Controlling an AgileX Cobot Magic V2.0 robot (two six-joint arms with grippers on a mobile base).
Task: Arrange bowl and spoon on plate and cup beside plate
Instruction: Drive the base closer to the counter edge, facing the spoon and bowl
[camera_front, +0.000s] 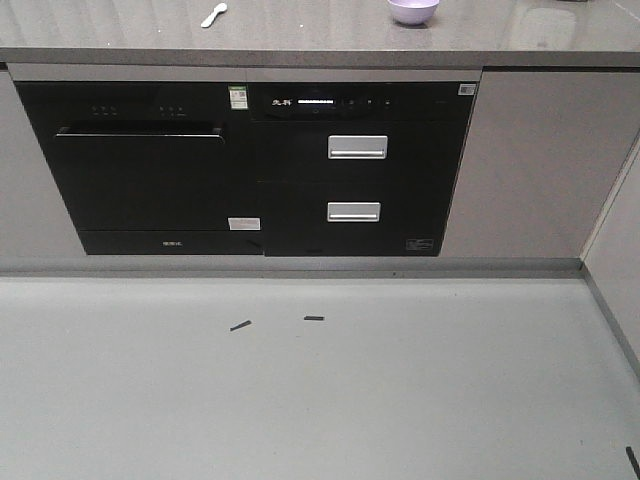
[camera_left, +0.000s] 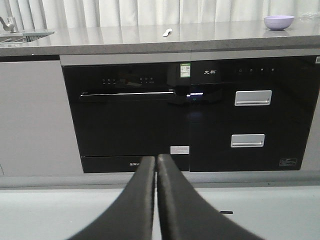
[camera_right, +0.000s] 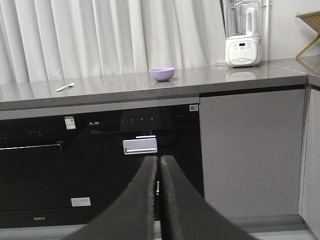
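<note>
So basically nothing is arranged yet as far as we can see. The bowl sits upright and empty on the grey desk, off toward the right side. The spoon lies flat on the same desk, well apart from the bowl to the left and touching nothing. We can't find the plate or the cup in any view, so either they're outside the pictures or further along the desk. No idea which. Both arms are hanging back from the desk, low down in front of the black built-in appliances with the two silver drawer handles. The left tool has its fingers pressed nearly together with just a thin slit between them, and nothing is in it. The right tool is the same: closed up and empty, pointing at the cabinet front below the bowl. From the right wrist view there's also a blender further right on the desk, with curtains behind. Our guess is this is the very start. All three placements are left to do: bowl on plate, spoon on plate, cup beside it. We'd have to find the plate first, since everything gets arranged around it.
</note>
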